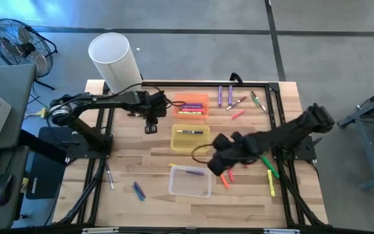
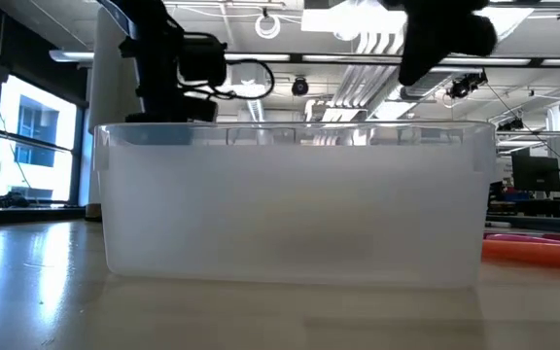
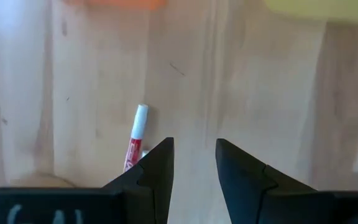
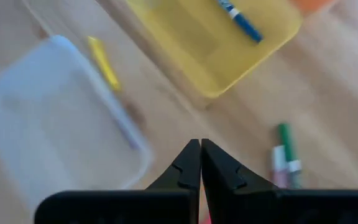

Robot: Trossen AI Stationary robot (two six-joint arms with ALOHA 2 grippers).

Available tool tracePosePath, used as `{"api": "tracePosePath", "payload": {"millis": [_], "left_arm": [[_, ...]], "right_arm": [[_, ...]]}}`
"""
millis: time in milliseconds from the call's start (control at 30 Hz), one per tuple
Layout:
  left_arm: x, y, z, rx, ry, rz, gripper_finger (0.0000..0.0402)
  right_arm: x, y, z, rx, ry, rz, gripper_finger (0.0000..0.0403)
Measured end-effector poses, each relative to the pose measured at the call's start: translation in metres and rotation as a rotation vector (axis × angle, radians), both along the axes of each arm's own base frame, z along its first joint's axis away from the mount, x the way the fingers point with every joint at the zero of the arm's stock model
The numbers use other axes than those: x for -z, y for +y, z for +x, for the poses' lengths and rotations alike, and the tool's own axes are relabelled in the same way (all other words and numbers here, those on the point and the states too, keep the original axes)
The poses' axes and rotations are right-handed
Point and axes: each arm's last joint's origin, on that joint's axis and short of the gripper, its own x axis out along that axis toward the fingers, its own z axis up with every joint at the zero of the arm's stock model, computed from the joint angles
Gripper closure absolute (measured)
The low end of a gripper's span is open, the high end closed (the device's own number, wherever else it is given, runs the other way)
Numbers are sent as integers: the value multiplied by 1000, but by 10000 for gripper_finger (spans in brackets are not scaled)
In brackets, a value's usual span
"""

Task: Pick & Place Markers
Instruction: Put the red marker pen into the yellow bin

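Markers lie scattered on the wooden table: two purple ones (image 1: 225, 96), a green one (image 1: 258, 101) and a red one (image 1: 237, 115) at the far right, green (image 1: 273, 170), yellow (image 1: 271, 186) and orange (image 1: 225, 179) ones at the near right, and a blue one (image 1: 138, 190) at the near left. My left gripper (image 3: 194, 155) hangs open, pointing down, left of the orange bin (image 1: 191, 106). A red-and-white marker (image 3: 135, 134) lies on the wood beside one of its fingers. My right gripper (image 4: 201, 146) is shut, above the table between the yellow bin (image 1: 190, 139) and the clear bin (image 1: 190, 182).
The orange bin holds several markers, the yellow bin one blue marker (image 4: 240, 18), and the clear bin a purple one. A white cylinder (image 1: 113, 60) stands at the far left corner. A black frame runs along the table's far and side edges.
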Motion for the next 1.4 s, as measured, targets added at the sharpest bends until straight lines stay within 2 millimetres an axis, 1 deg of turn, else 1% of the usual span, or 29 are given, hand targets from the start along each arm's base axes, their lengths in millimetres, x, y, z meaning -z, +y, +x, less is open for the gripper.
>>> {"api": "tracePosePath", "payload": {"millis": [133, 267, 333, 500, 600, 800, 900, 967, 1033, 1067, 1100, 1167, 1267, 1333, 1400], "left_arm": [[13, 11, 9, 75, 50, 6, 287], [29, 21, 12, 112, 90, -7, 287], [37, 26, 14, 121, 111, -13, 287], [51, 41, 14, 93, 137, 1, 287], [54, 50, 13, 93, 122, 1, 287], [68, 58, 10, 90, 129, -92, 287], [76, 56, 9, 97, 142, -158, 303], [80, 51, 12, 108, 176, -166, 330], [81, 47, 13, 100, 192, -167, 369], [81, 45, 13, 93, 196, -166, 380], [81, 43, 15, 82, 204, -156, 384], [82, 38, 18, 77, 222, -127, 378], [81, 28, 22, 73, 267, -50, 379], [78, 22, 22, 48, 270, -27, 386], [76, 17, 24, 13, 267, -17, 386]], "right_arm": [[11, 14, -23, 71, -111, 72, 401], [20, 22, -36, 107, -133, 106, 401], [23, 25, -39, 101, -119, 109, 402], [24, 27, -40, 86, -106, 118, 402], [24, 27, -40, 67, -103, 108, 402], [24, 28, -41, 11, -72, 98, 402], [25, 27, -43, 3, -43, 85, 401], [26, 26, -45, 1, -25, 74, 402], [27, 25, -46, -12, -5, 58, 402], [27, 25, -46, -24, 0, 52, 401], [27, 24, -47, -37, 4, 42, 401], [27, 23, -48, -62, 22, 12, 401], [27, 23, -52, -104, 41, -47, 402], [29, 21, -59, -108, 26, -67, 402], [34, 19, -67, -101, 4, -46, 402]]}}
